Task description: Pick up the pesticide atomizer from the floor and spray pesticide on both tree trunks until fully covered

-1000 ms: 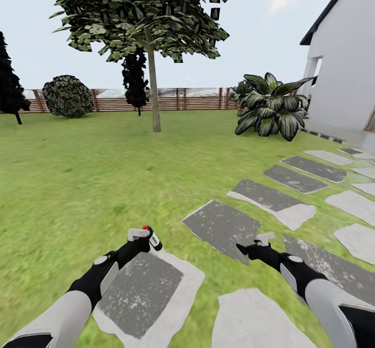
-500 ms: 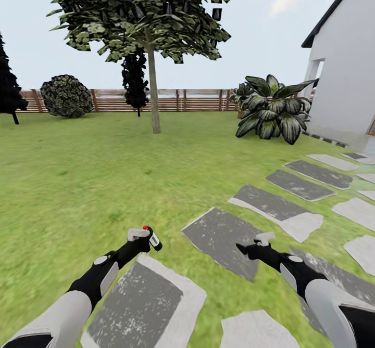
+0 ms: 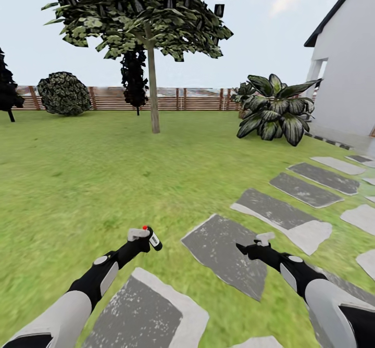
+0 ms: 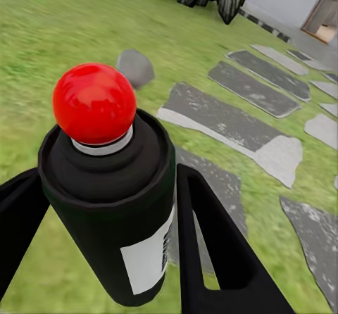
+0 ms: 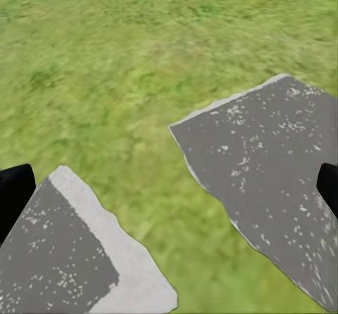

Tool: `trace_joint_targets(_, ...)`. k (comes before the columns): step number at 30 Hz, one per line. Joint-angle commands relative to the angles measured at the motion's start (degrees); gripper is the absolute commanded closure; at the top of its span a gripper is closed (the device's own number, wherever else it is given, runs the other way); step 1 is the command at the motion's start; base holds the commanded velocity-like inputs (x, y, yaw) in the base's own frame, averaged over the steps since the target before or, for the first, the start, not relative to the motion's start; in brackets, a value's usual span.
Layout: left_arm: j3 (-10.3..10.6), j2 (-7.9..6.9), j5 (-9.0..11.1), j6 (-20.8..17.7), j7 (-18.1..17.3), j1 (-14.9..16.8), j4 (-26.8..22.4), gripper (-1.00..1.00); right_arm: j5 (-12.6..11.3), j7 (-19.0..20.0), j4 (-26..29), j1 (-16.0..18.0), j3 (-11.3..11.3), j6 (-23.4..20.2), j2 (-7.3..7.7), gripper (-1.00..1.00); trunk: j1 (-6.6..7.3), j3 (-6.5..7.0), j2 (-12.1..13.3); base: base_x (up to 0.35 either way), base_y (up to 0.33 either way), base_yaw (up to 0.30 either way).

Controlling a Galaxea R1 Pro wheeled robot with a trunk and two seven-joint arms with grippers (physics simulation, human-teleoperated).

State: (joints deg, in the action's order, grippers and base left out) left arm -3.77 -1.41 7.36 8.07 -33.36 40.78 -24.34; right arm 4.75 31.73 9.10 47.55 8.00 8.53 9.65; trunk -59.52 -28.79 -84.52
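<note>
Head view: stepping stones point(image 3: 224, 246) slid nearer; left gripper point(image 3: 146, 235) grips pesticide atomizer point(image 3: 152, 238); right gripper point(image 3: 253, 245) spread, empty.

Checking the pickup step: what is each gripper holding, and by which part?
The left gripper clamps the pesticide atomizer by its dark body, below the red cap. The right gripper holds nothing.

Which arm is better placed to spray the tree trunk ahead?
Left. Its tool is shut on the pesticide atomizer, red cap up, while the right tool is open and empty. The tree trunk stands far ahead.
</note>
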Motion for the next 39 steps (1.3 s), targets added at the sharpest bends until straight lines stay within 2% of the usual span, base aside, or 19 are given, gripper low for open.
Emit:
trace_joint_targets(1, 0.0, 0.0, 0.0, 0.0, 0.0, 0.0, 0.0, 1.0, 0.0, 0.0, 0.0, 0.0, 0.0, 0.0, 0.0, -1.0, 0.0, 0.0, 0.0, 0.35, 0.0, 0.0)
trace_joint_targets(24, 0.0, 0.0, 0.0, 0.0, 0.0, 0.0, 0.0, 1.0, 0.0, 0.0, 0.0, 0.0, 0.0, 0.0, 0.0, -1.0, 0.0, 0.0, 0.0, 0.35, 0.001, 0.0)
trace_joint_targets(39, 0.0, 0.0, 0.0, 0.0, 0.0, 0.0, 0.1, 1.0, 0.0, 0.0, 0.0, 0.0, 0.0, 0.0, 0.0, -1.0, 0.0, 0.0, 0.0, 0.35, 0.08, 0.0)
